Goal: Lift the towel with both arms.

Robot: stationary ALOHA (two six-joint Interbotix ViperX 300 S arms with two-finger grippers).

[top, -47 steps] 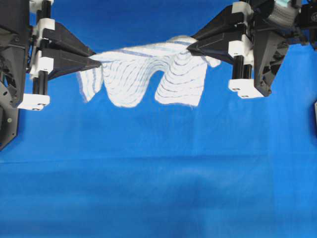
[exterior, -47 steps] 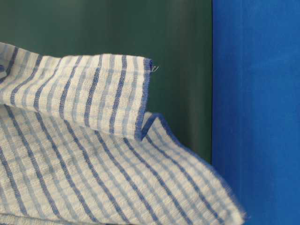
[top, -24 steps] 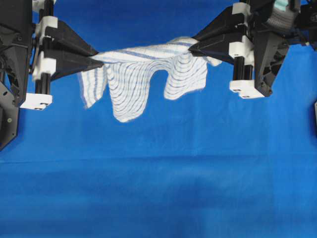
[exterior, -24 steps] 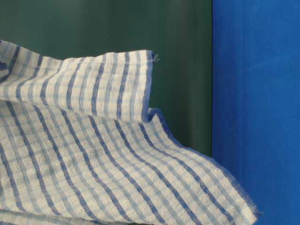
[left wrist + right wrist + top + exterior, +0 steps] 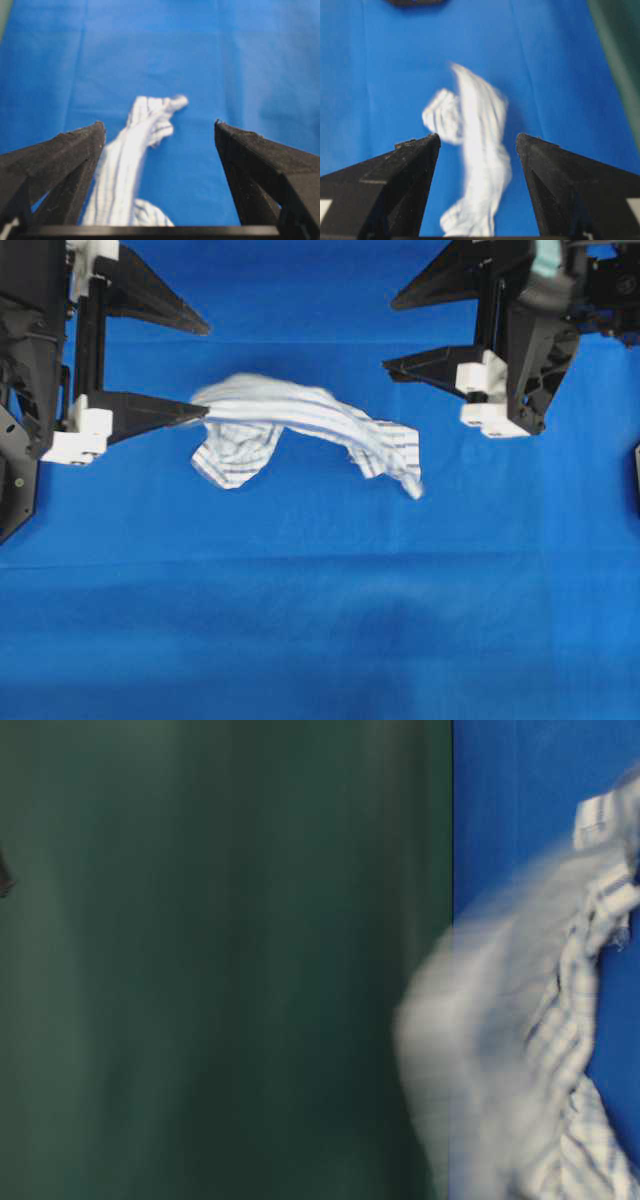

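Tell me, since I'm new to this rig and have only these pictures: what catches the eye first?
First the towel, a blurred white striped bundle in the upper middle of the overhead view, over the blue tablecloth, with neither arm gripping it. Then the two black pincers flanking it, both wide open: the left pincer at the towel's left end, the right pincer clear of its other end.

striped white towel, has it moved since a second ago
Yes. The small white cloth towel with thin blue-grey stripes has left both open hands and sits lower in the overhead view, blurred and bunched, away from the right hand against the blue tablecloth.
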